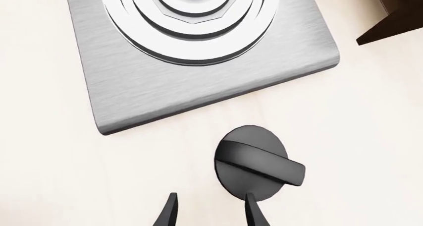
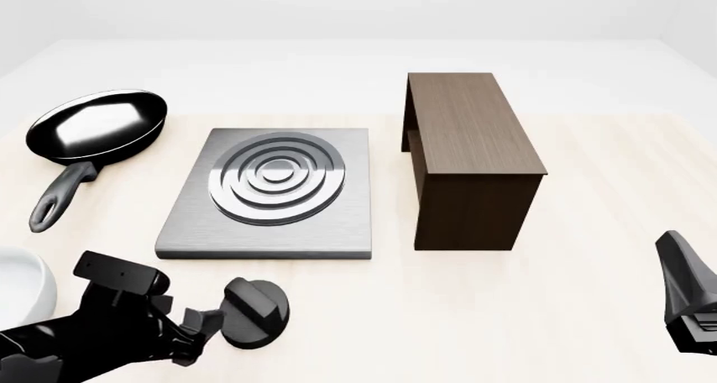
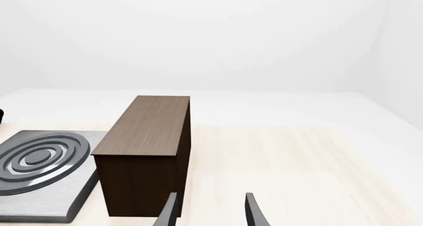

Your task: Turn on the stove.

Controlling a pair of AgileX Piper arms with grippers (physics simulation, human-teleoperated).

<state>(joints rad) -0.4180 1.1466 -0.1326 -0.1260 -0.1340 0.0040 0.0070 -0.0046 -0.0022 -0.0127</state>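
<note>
one knob [image 2: 255, 313] beside left end effector [image 2: 200, 337]

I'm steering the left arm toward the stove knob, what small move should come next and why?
Probably ease the left gripper forward until its open fingers straddle the knob's raised ridge; the fingertips sit just short of it, nothing gripped yet.

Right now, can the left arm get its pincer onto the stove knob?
Probably yes. The left pincer is open and right beside the knob, with only bare table between its fingers and the raised ridge. The stove slab lies beyond the knob, not in the way.
</note>
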